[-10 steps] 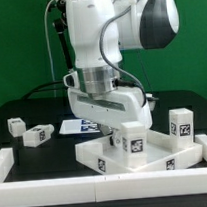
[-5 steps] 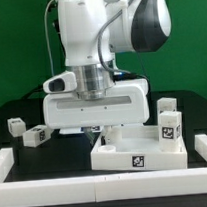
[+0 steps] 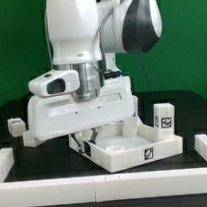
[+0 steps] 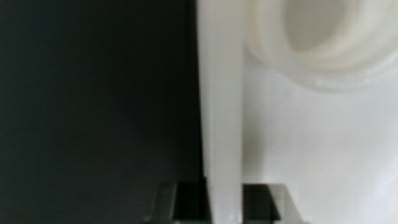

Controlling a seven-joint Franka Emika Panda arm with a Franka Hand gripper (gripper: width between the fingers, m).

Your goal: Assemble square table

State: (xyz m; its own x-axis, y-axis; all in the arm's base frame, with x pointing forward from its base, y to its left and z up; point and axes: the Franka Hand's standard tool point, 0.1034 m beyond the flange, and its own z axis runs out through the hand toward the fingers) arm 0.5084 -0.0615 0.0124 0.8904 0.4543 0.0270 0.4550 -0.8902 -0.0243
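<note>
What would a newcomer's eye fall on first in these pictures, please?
Most likely the big white arm filling the middle of the exterior view, bent low over the square top, which lies rim-up just behind the front rail. In the wrist view the gripper pinches the top's thin rim wall between its fingers, with a round socket beside it. One leg stands upright at the exterior view's right.

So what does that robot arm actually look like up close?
The arm is made of smooth, rounded white shells, with a glossy dark grey section at one joint. It ends in a wide, boxy white block. The pincer has two small dark fingers. No lettering shows.
</note>
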